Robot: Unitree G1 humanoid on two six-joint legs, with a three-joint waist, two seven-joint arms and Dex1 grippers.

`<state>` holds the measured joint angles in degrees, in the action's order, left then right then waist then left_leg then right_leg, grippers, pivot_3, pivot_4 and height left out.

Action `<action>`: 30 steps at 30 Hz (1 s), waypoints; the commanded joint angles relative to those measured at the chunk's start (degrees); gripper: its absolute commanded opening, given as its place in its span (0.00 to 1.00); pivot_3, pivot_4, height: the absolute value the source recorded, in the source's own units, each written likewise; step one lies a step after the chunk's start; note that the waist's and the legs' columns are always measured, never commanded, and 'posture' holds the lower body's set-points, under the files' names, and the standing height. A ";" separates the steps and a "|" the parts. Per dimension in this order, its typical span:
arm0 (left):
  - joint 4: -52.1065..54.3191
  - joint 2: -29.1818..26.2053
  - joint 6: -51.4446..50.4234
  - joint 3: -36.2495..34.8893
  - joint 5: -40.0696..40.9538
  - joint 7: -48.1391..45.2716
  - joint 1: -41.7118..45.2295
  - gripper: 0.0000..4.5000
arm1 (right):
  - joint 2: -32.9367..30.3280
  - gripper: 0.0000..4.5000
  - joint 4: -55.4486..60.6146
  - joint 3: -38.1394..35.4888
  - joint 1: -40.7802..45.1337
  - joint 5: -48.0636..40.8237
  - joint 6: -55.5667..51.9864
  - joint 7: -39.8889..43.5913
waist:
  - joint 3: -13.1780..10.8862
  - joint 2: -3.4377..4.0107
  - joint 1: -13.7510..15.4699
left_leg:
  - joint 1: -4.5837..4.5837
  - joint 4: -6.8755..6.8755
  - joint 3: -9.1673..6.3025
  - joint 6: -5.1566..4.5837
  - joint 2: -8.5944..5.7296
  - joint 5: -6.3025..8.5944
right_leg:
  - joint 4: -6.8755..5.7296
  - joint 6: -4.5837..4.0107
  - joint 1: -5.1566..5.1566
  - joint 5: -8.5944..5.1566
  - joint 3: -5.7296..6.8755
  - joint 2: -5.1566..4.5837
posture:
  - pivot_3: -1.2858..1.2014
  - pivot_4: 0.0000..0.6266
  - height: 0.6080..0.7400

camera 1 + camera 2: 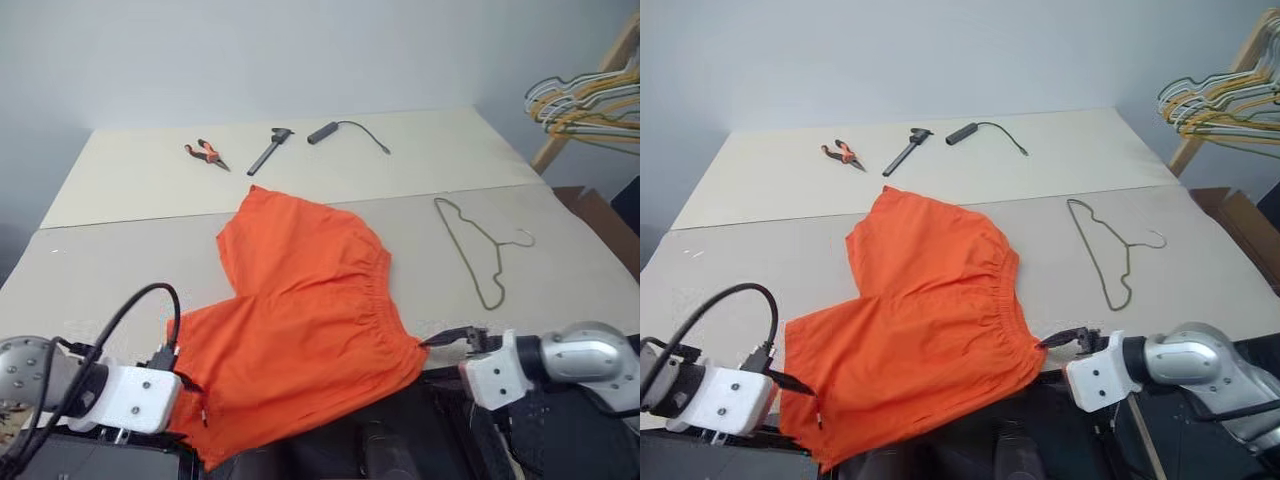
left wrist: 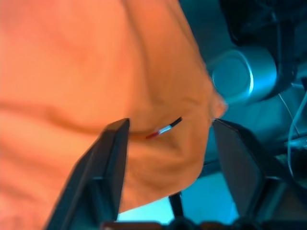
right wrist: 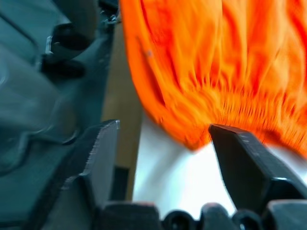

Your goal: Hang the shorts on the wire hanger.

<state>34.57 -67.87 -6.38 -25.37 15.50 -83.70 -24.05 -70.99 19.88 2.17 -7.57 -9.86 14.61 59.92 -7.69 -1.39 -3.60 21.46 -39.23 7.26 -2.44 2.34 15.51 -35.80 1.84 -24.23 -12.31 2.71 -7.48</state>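
Hands (image 3: 163, 143) open — shorts (image 1: 300, 310) spread between them.

Orange shorts (image 1: 925, 320) flat on table (image 1: 760, 260); wire hanger (image 1: 1105, 250) apart, to right

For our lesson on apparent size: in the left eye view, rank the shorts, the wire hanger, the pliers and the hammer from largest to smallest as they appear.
1. shorts
2. wire hanger
3. hammer
4. pliers

The hammer and pliers look close in size; both lie farther from the camera, so that last pair is unsure.
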 commanded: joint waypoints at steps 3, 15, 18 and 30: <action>-4.88 1.37 -3.71 -2.10 10.10 1.93 10.34 0.64 | 0.25 0.77 -1.38 -12.97 2.12 -10.84 -19.71 -1.49 | -0.04 -0.06 0.66 | 0.00 -0.01 -0.01 -0.01 0.03 0.01 | 0.04 -0.02 0.02 0.02 0.02 0.01 | 0.46 0.23 1.00; -6.53 11.89 -28.11 8.92 29.66 21.91 39.21 0.64 | 15.49 0.77 -17.64 -1.22 28.84 0.54 -72.68 -29.10 | -0.05 -0.12 0.54 | 0.79 -0.11 -0.10 0.40 -0.10 -0.19 | 0.06 0.04 -0.49 0.49 0.15 0.22 | 0.46 0.20 1.00; -6.12 12.11 -29.76 9.37 30.93 22.93 40.62 0.64 | 18.83 0.77 -23.32 -1.50 31.65 2.15 -74.53 -32.45 | -0.04 -0.13 -0.11 | 1.05 -0.12 -0.09 0.47 -0.23 -0.24 | 0.08 0.11 -0.74 0.50 0.10 0.16 | 0.46 0.20 1.00; -4.54 10.49 -31.27 8.42 32.95 22.18 40.21 0.65 | 23.95 0.26 -30.18 -8.85 35.75 -3.01 -84.00 -31.39 | -0.05 -0.13 -0.21 | 0.85 -0.62 -0.38 -0.23 -0.34 0.22 | 0.18 0.34 -0.05 0.60 0.13 0.15 | 0.46 0.21 1.00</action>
<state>29.03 -56.48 -37.78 -15.18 47.57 -61.04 15.73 -46.82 -11.47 -5.50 28.32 -11.94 -66.97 27.59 -7.74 -1.52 -3.81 22.30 -39.85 6.88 -2.68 2.00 15.72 -35.62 2.18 -24.28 -11.71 2.84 -7.34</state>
